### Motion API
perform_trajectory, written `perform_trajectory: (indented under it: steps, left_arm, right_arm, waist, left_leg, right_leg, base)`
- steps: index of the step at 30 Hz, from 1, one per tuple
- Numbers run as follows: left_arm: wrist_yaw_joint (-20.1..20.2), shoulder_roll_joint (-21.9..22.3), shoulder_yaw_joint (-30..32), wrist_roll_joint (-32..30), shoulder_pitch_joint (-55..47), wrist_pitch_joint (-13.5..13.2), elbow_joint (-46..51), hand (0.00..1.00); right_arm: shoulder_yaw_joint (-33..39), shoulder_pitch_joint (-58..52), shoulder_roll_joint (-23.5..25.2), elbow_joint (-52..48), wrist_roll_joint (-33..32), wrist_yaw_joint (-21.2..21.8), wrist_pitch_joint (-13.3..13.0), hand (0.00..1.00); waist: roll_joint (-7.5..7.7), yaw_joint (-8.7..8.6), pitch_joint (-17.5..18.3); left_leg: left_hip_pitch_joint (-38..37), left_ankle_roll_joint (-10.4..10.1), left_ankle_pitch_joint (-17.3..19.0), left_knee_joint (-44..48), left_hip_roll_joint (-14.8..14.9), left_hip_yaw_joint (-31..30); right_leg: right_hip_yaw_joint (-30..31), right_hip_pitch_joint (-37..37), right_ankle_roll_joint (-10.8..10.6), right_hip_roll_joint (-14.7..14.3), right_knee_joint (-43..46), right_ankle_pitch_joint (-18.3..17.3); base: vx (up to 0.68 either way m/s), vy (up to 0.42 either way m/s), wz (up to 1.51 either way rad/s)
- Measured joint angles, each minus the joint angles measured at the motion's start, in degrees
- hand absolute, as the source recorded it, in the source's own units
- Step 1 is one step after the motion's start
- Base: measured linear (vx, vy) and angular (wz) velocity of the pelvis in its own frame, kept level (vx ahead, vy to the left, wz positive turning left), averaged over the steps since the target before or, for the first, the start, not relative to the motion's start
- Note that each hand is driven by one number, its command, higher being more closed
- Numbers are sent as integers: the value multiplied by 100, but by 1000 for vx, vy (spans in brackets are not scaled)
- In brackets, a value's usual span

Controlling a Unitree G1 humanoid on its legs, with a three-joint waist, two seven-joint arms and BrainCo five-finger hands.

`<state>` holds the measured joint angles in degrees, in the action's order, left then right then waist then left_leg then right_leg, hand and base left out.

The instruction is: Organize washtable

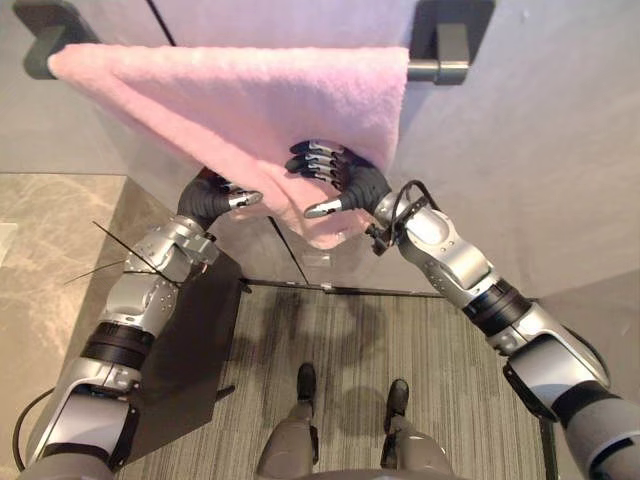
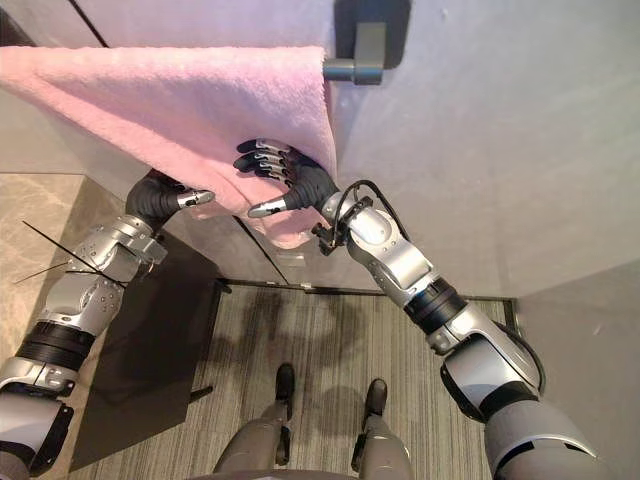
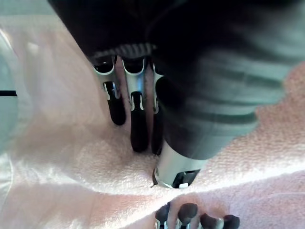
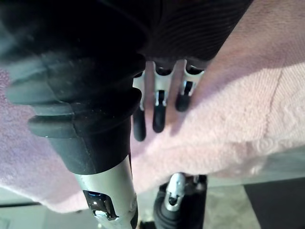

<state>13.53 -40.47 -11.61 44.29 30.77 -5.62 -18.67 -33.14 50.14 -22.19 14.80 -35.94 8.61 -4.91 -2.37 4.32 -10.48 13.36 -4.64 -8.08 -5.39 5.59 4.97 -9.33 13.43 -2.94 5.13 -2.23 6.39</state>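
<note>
On the far wall, the pink towel [image 1: 240, 100] hangs draped over the towel bar [image 1: 440, 71]. The right hand [image 1: 350, 185] rests on the towel's front near its right edge, fingers straight and thumb spread. The left hand [image 1: 208, 200] reaches under the lower left edge, fingers stretched flat against the cloth.

- towel [image 1: 230, 100]: pale pink, plain
- rail [image 1: 440, 70]: dk grey
- wall [image 1: 540, 150]: lt grey, plain
- counter [image 1: 50, 230]: beige-brown, marbled
- floor [image 1: 420, 340]: grey, fine stripes
- side panel [image 1: 190, 350]: black
</note>
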Motion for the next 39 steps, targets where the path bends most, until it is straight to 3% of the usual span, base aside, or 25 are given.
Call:
perform_trajectory:
  steps: [5,12,19,23,32,39]
  left_arm:
    - [-81,-9,173,-124,-3,5,-138,0]
    - [-152,68,1017,-234,-301,12,-181,0]
    - [-391,343,2170,-236,-1030,-37,-129,0]
    - [-629,343,2755,-291,-1303,-136,-135,0]
    - [-879,378,3698,-473,-1891,-233,-471,0]
    - [-916,497,3960,-542,-2330,-234,-680,0]
  right_arm:
    - [200,-20,45,9,-7,-18,5,0]
    - [807,-737,-99,-7,-61,26,85,0]
    - [1511,-2018,-188,-207,-68,51,178,0]
    - [1854,-2547,-172,-501,-48,67,204,0]
    - [3172,-3863,-61,-843,-50,20,206,0]
    - [3923,-4368,-53,-843,-49,-104,206,0]
  waist:
    - [30,-23,-78]
    - [83,-66,-111]
    - [117,-95,-92]
    - [269,-68,-5]
    - [467,-60,175]
    - [437,-56,387]
  left_leg:
    - [-115,4,2,-1,21,362]
    - [-271,0,5,-7,111,635]
    - [-463,-26,25,-6,162,647]
    - [-537,-38,36,-4,162,612]
    - [-631,-55,67,-9,131,316]
    - [-681,-54,70,-36,135,238]
  right_leg:
    - [381,34,9,-40,-219,275]
    - [633,-7,45,-133,-329,400]
    - [632,-193,44,-188,-337,404]
    - [610,-284,43,-184,-344,402]
    - [384,-552,28,-96,-367,353]
    - [304,-645,16,-91,-366,264]
  base:
    - [-56,0,-44]
    - [-35,-21,-21]
    - [18,-6,-2]
    - [4,6,3]
    - [-18,24,17]
    - [-12,8,6]
